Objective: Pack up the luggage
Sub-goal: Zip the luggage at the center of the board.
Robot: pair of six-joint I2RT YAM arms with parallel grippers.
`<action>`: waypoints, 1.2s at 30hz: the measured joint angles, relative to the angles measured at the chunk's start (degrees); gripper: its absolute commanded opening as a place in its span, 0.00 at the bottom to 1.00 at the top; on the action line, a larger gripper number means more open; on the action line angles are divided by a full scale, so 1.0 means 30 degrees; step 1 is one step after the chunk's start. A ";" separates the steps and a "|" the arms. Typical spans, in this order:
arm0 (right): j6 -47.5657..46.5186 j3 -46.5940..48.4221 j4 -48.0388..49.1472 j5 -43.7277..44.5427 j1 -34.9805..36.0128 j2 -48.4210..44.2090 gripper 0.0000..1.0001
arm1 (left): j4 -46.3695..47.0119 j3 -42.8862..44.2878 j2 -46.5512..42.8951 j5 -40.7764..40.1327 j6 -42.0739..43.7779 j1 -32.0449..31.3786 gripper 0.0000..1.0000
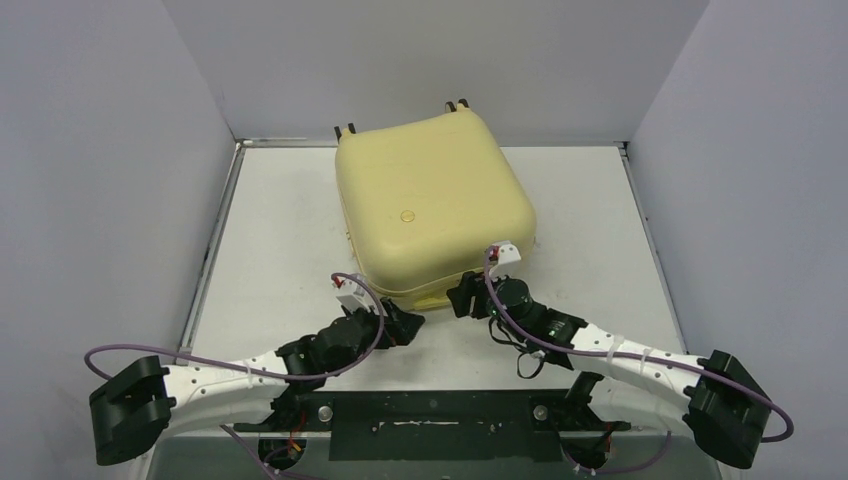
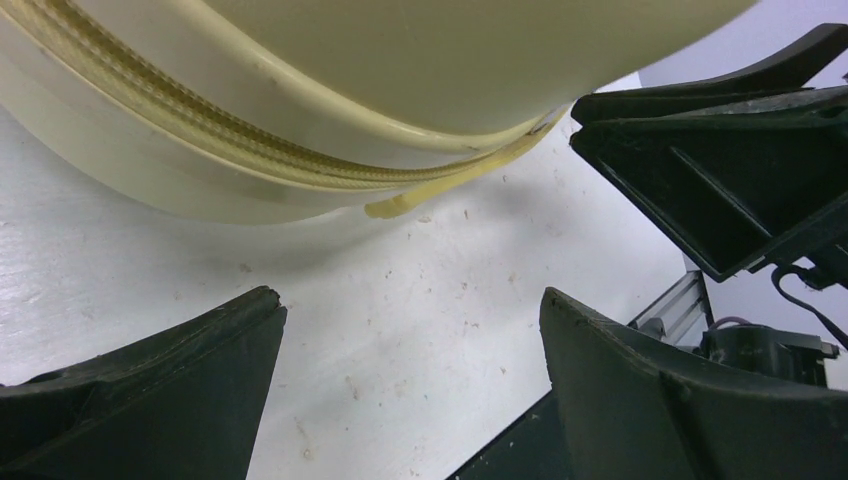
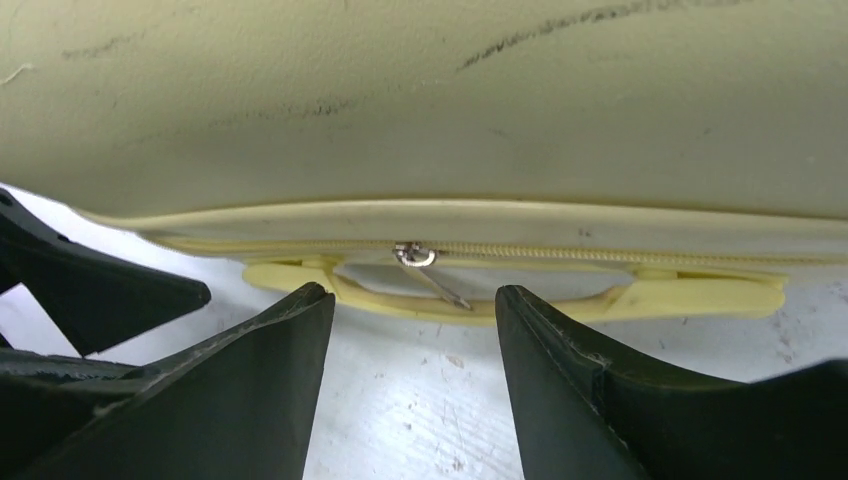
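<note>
The luggage [image 1: 430, 205], a pale yellow hard-shell suitcase, lies closed in the middle of the white table, wheels at the far side. Its zipper band [image 2: 200, 135] and a yellow carry handle [image 3: 520, 300] run along the near edge. A small metal zipper pull [image 3: 425, 265] hangs over the handle. My right gripper [image 3: 412, 300] is closing just short of that pull, nothing between its fingers. My left gripper [image 2: 410, 300] is open wide over bare table, a little back from the suitcase's near left corner. In the top view both grippers, left [image 1: 405, 322] and right [image 1: 466, 292], flank the near edge.
Grey walls enclose the table on three sides. A metal rail [image 1: 215, 240] runs along the left table edge. The black mounting bar [image 1: 430, 412] with both arm bases is at the near edge. Purple cables [image 1: 130, 350] loop off each arm.
</note>
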 measured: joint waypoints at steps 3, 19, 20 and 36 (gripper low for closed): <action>-0.0036 -0.0044 0.1246 0.0656 0.0109 0.0867 0.55 | 0.1435 -0.0080 0.1275 -0.0532 -0.0131 0.0000 0.97; -0.0415 0.0044 0.3177 0.0204 0.0306 0.3162 0.06 | 0.5952 0.0648 0.7482 -0.2375 -0.0590 0.0342 0.77; -0.0474 0.0044 0.2958 0.0109 0.0299 0.2987 0.05 | 0.6120 0.0648 0.7657 -0.2404 -0.0634 0.0415 0.76; -0.0517 -0.0168 0.1931 0.0474 -0.0313 0.1472 0.00 | 0.9515 0.1020 1.0622 -0.1027 -0.1814 0.1778 0.92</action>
